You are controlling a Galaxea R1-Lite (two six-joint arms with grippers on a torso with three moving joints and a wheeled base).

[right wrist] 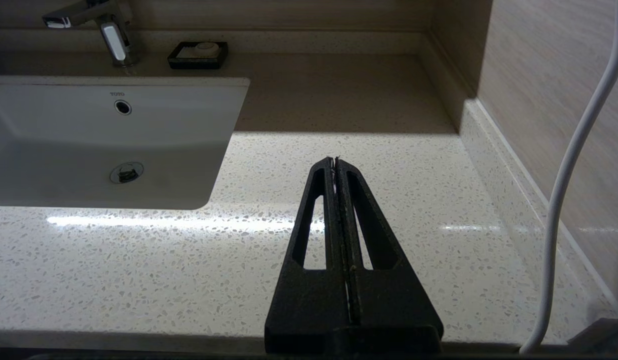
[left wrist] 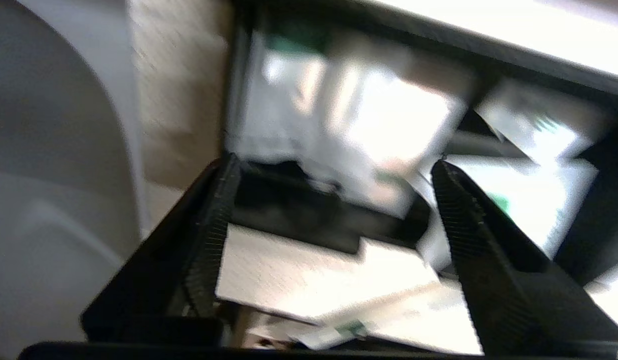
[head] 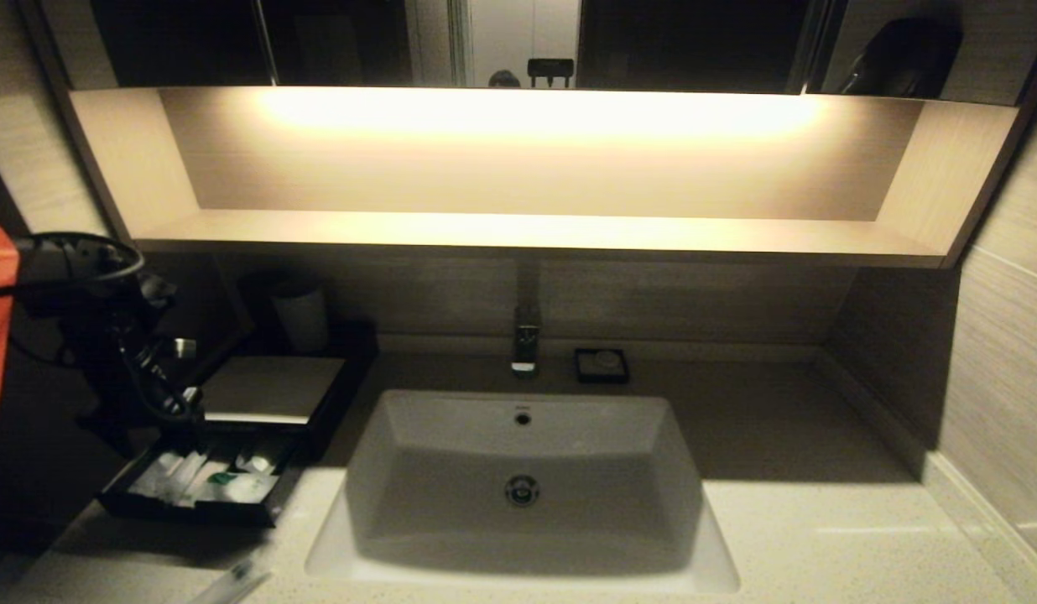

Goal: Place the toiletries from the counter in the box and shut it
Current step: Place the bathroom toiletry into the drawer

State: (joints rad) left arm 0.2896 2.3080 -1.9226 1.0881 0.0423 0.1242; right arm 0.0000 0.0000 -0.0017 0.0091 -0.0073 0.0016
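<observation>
white rectangular sink basin sat in the middle, with a round drain in its floor and an overflow hole in the back wall. chrome faucet stood upright just behind the basin, centred. small black square dish sat just beside the faucet on its right, something pale and round in it. pale grey cup stood upright at back left, near the wall. lit wooden shelf ran along the wall above, mirror over it. tiled wall on the right. white cable hung along that wall.
</observation>
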